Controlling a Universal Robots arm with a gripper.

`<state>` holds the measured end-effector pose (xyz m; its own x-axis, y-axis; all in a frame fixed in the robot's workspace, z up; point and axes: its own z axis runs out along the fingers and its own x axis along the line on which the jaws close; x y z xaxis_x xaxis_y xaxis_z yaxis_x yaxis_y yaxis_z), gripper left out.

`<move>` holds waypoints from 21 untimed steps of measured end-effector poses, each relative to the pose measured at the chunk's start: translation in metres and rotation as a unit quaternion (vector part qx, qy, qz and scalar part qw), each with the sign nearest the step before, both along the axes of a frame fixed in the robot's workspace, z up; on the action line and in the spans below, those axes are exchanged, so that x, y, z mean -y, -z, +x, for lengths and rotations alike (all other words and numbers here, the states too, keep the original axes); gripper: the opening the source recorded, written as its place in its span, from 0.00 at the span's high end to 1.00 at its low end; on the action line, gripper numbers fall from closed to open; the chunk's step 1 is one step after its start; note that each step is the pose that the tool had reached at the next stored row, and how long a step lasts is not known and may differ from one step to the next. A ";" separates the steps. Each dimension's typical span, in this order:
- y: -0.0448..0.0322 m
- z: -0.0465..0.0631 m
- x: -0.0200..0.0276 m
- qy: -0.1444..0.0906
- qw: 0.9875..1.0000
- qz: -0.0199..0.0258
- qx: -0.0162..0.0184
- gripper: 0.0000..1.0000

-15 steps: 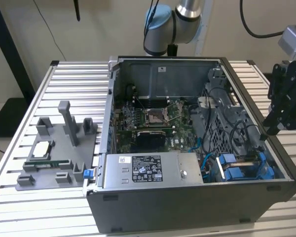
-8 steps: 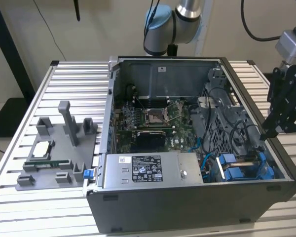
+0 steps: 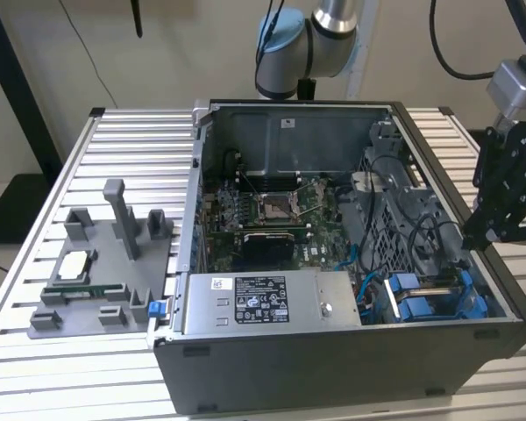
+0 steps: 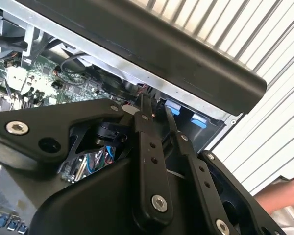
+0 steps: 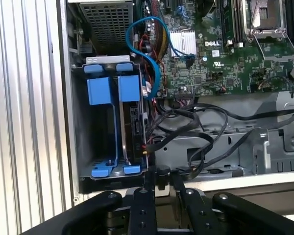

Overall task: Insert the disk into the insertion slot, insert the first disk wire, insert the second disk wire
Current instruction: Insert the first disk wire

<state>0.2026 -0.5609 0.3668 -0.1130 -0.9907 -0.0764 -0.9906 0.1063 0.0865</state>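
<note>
Right up against the lens in the second wrist view is the pincer (image 4: pixel 154 105), all black links and bolts, its fingertips (image 4: pixel 143 115) drawn narrow with just a sliver between them. Past the tips, two blue tabs (image 4: pixel 198 120) peek from under the dark rim of the computer case (image 4: pixel 186 63). The green motherboard (image 4: pixel 34 78) lies to one side of the pincer and the slatted bench (image 4: pixel 284 122) to the other.

Over to the first wrist view! The pincer (image 5: pixel 161 177) is closest here too, same narrow set, and whether anything is pinched I cannot tell. Straight beyond it is the insertion slot (image 5: pixel 80 137), a grey sheet-metal cage. And there's the disk (image 5: pixel 133 120), on edge in its blue carrier, seated in the bay on the motherboard side. A blue cable (image 5: pixel 154 68) loops beyond the disk, and black wires (image 5: pixel 201 127) trail just past the tips. Whether any is plugged in, I cannot tell.

Exterior view now: the pincer (image 3: pixel 475 237) hangs at the case's rim, with the insertion slot near and below it. The silver power-supply box (image 3: pixel 272 303) lies further off. Well apart, across the case from the pincer, sits a grey fixture tray (image 3: pixel 92 241) with a processor chip (image 3: pixel 74 266) and a memory stick (image 3: pixel 83 289).
</note>
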 end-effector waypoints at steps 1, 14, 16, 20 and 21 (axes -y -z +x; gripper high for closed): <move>0.0005 0.000 0.0000 0.001 1.000 0.000 -0.001 0.00; 0.0008 0.000 0.0000 0.002 1.000 0.003 -0.001 1.00; 0.0009 0.000 0.0001 0.002 1.000 0.003 -0.001 1.00; -0.0026 -0.005 0.0000 0.002 1.000 0.003 -0.001 1.00; -0.0043 -0.008 0.0000 0.002 1.000 0.003 -0.001 1.00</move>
<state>0.1949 -0.5609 0.3711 -0.1163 -0.9898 -0.0819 -0.9901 0.1090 0.0886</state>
